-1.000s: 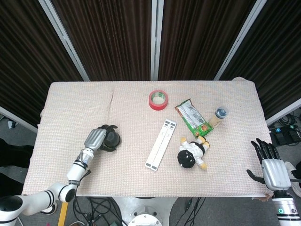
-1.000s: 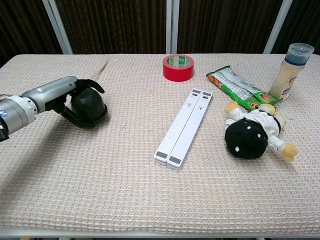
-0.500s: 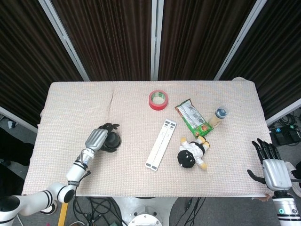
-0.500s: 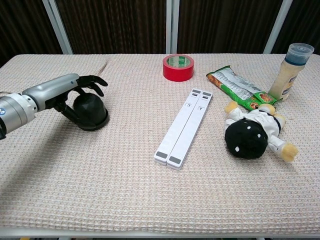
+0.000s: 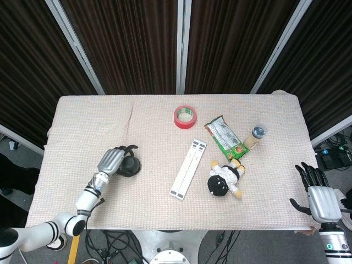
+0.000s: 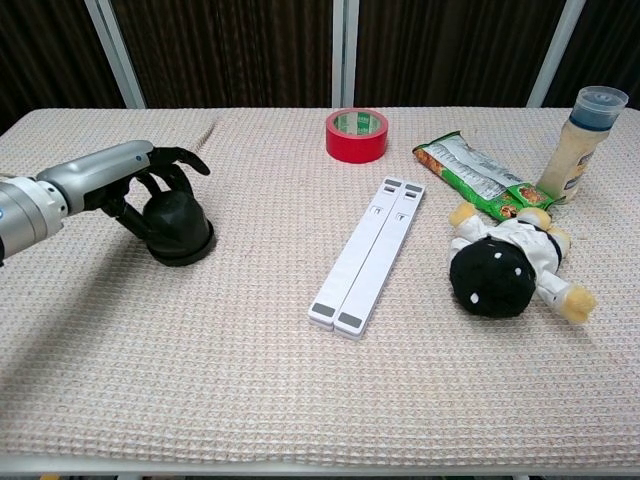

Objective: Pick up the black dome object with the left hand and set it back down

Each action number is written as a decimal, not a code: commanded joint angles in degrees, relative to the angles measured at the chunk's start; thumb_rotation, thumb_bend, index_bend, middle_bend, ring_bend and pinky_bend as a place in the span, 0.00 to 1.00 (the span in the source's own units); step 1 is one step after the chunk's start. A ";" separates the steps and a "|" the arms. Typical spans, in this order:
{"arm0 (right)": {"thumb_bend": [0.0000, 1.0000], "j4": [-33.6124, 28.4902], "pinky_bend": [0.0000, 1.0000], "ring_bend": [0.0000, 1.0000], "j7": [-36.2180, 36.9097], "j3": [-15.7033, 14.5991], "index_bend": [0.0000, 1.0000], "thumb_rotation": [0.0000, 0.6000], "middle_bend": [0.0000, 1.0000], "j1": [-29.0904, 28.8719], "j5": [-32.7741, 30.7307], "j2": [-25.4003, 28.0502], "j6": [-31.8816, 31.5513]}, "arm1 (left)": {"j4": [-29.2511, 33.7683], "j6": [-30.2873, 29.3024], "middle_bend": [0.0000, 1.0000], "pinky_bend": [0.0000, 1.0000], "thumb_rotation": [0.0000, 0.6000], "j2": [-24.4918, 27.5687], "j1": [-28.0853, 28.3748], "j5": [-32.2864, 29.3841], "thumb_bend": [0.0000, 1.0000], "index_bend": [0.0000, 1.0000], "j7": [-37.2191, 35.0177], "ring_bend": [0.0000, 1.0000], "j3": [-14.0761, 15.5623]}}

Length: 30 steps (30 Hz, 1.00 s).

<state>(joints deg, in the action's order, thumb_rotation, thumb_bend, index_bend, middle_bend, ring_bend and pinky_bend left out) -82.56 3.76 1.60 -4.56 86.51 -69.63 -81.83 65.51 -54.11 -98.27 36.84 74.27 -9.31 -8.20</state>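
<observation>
The black dome object (image 6: 180,225) sits flat on the cloth at the left of the table; the head view shows it as the dome (image 5: 131,165). My left hand (image 6: 118,178) hovers just behind and over it, dark fingers curled over its top and closing round it. From above, that left hand (image 5: 111,160) lies directly left of the dome. My right hand (image 5: 320,199) hangs off the table's lower right corner, fingers apart and holding nothing; the chest view does not show it.
A red tape roll (image 6: 356,135) stands at the back centre. A pair of long white strips (image 6: 370,255) lies in the middle. To the right are a green snack packet (image 6: 480,175), a plush doll (image 6: 505,265) and a blue-capped bottle (image 6: 585,130).
The left hand's fingers have closed a little more round the dome; the dome still rests flat on the cloth. The right hand has stayed where it was.
</observation>
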 commanded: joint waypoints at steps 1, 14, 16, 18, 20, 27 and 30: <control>0.10 0.06 0.00 0.00 0.01 0.00 0.00 1.00 0.00 -0.03 -0.07 -0.03 0.10 | 0.25 -0.28 0.40 0.35 1.00 0.06 0.01 0.03 0.05 0.24 0.01 0.30 -0.26; 0.10 0.36 0.00 0.00 0.26 0.06 0.00 1.00 0.00 -0.02 -0.32 -0.10 0.24 | 4.81 -2.29 0.41 0.36 1.00 3.55 0.17 0.08 0.07 0.25 1.23 0.30 -2.36; 0.10 0.38 0.00 0.00 0.26 0.06 0.00 1.00 0.00 -0.05 -0.34 -0.12 0.33 | 5.37 -2.60 0.41 0.36 1.00 4.29 0.28 -0.14 0.08 0.25 1.82 0.30 -2.88; 0.10 0.47 0.00 0.00 0.28 0.01 0.00 1.00 0.00 -0.07 -0.36 -0.20 0.44 | 5.61 -2.72 0.41 0.36 1.00 4.94 0.51 -0.88 0.08 0.25 2.50 0.31 -3.73; 0.10 0.55 0.00 0.00 0.29 -0.02 0.00 1.00 0.00 -0.10 -0.34 -0.27 0.50 | 5.10 -2.62 0.41 0.36 1.00 5.25 0.76 -2.02 0.07 0.25 3.39 0.31 -4.59; 0.10 0.58 0.00 0.00 0.20 0.01 0.00 1.00 0.00 -0.15 -0.41 -0.32 0.59 | -1.50 -1.80 0.40 0.36 1.00 3.74 0.10 -5.10 0.08 0.26 5.06 0.31 -4.49; 0.10 0.65 0.00 0.00 0.14 -0.02 0.00 1.00 0.00 -0.22 -0.60 -0.39 0.93 | -4.39 -1.36 0.39 0.35 1.00 2.35 -0.47 -5.37 0.08 0.25 4.05 0.30 -3.79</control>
<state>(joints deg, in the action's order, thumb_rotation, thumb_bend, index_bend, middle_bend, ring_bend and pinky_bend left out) -81.93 3.92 1.59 -4.76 85.94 -70.00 -80.95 62.81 -55.96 -94.88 36.86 69.40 -4.69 -12.52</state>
